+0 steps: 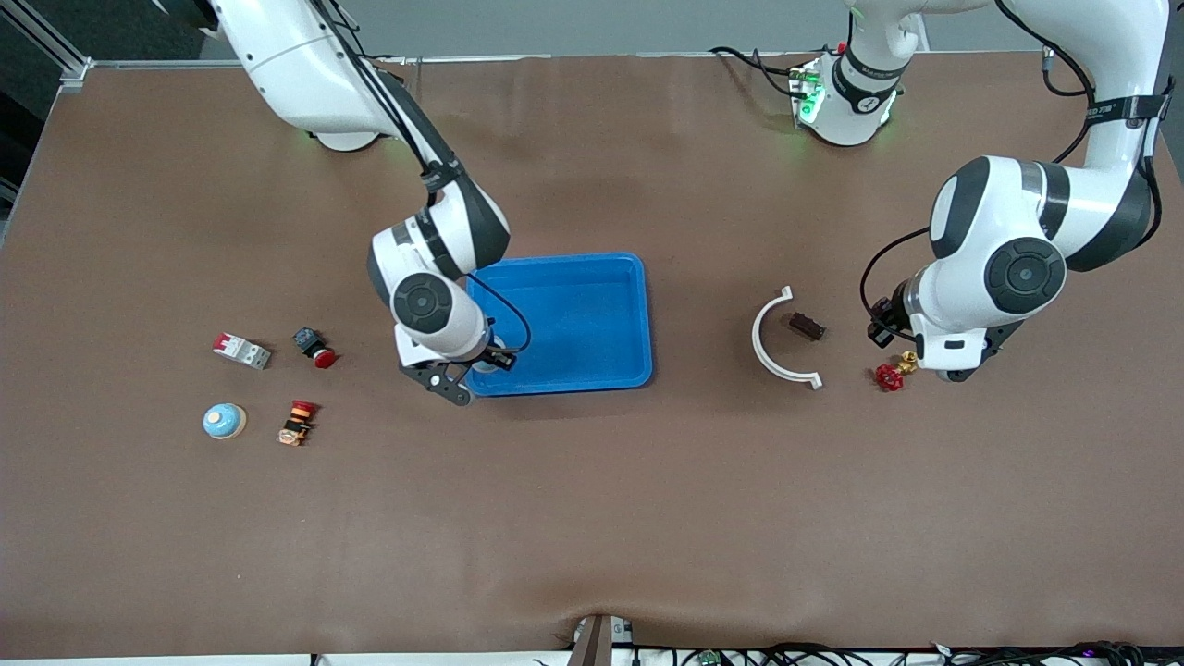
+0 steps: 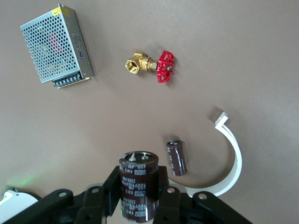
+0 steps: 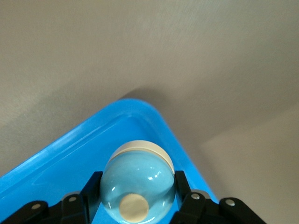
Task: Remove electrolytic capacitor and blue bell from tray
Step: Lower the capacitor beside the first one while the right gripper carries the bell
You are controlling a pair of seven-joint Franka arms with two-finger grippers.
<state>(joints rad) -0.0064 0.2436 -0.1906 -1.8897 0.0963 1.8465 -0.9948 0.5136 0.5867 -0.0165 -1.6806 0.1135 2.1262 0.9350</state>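
— Fingers first: what are they clamped on?

— Right gripper [image 3: 135, 205] has its black fingers [image 3: 86, 198] shut around a glossy pale-blue dome bell [image 3: 138, 179] with a cream button on top, held over a rounded corner of the blue plastic tray [image 1: 601, 314]. Left gripper [image 2: 138, 198] pinches a dark brown cylindrical capacitor [image 2: 138, 184] with printed lettering, up over the brown matte surface [image 1: 592, 518] toward the left arm's end.

— And below that one?

— A second, smaller capacitor [image 2: 176, 157] lies on its side inside the curve of a white half-ring [image 2: 231, 161]. Near them sit a brass valve with a red wheel [image 2: 152, 66] and a perforated metal box [image 2: 57, 45].

— Toward the right arm's end?

— Another blue bell [image 1: 224, 421], a red-and-white breaker [image 1: 241, 351], a red-capped push button, and a small red, orange and black thing.
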